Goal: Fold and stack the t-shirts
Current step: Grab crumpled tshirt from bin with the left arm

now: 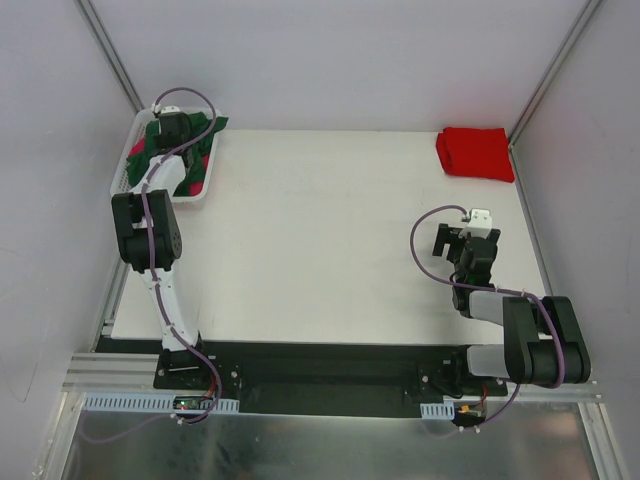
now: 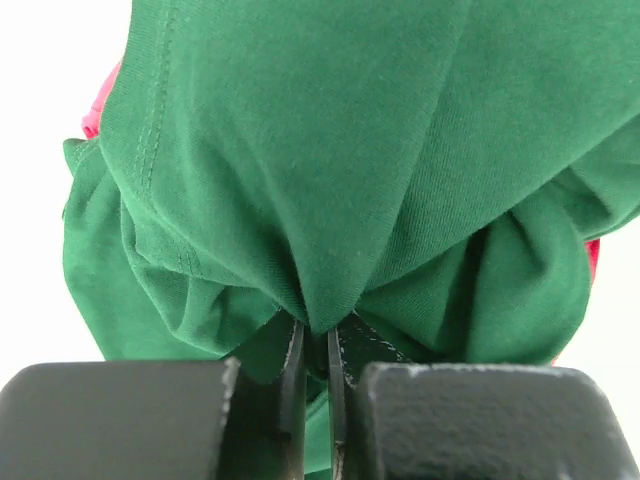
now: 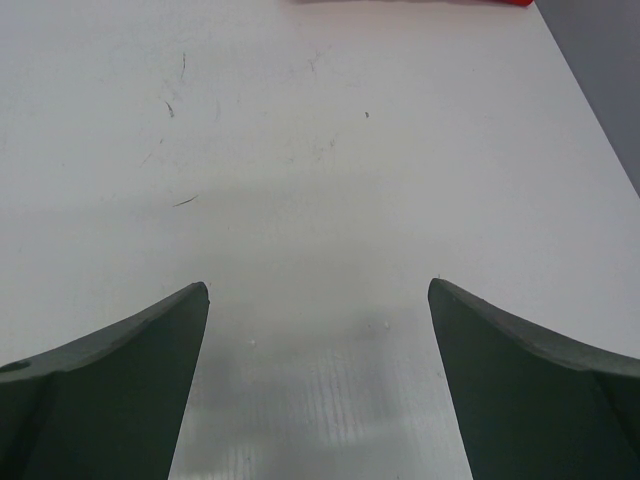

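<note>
Left gripper [image 2: 315, 335] is clamped on a bunch of the green t-shirt [image 2: 330, 150] in the basket [image 1: 190, 201], far-left corner; probably a pink one underneath. It should lift straight up so only green comes out. Right gripper [image 3: 318, 288] hangs wide open, red t-shirt [image 1: 476, 152] folded far right.

The white surface [image 1: 330, 250] carries a white basket [image 1: 192, 199] at its far left corner and a folded red t-shirt [image 1: 476, 152] far right.
</note>
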Available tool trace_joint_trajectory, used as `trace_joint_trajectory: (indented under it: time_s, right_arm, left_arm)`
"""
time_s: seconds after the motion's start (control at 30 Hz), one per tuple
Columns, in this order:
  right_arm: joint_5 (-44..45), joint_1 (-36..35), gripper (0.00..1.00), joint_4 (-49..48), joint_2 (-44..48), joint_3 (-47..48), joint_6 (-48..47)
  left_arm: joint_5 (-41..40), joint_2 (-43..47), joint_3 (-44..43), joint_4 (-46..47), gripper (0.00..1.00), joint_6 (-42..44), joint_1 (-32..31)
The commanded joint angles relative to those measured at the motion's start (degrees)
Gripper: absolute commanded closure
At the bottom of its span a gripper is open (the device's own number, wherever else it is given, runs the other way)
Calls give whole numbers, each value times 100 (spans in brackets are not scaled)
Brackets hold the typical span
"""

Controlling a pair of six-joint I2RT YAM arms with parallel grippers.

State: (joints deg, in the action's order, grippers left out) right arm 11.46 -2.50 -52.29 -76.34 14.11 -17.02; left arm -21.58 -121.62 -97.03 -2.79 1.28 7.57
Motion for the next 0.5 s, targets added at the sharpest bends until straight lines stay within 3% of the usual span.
trace_joint_trajectory:
  time_s: [0.0, 0.23, 0.47]
  right_arm:
    - [-39, -22, 4, -308, 22, -31, -21]
    - [-48, -22, 4, -308, 22, -22, -21]
    - [-39, -22, 4, -308, 22, -22, -21]
  left_arm:
    - [-162, 200, -44, 261, 100, -58, 16]
    - [-241, 1113, 413, 446, 100, -101, 16]
    - [-145, 2579, 817, 437, 100, 92, 25]
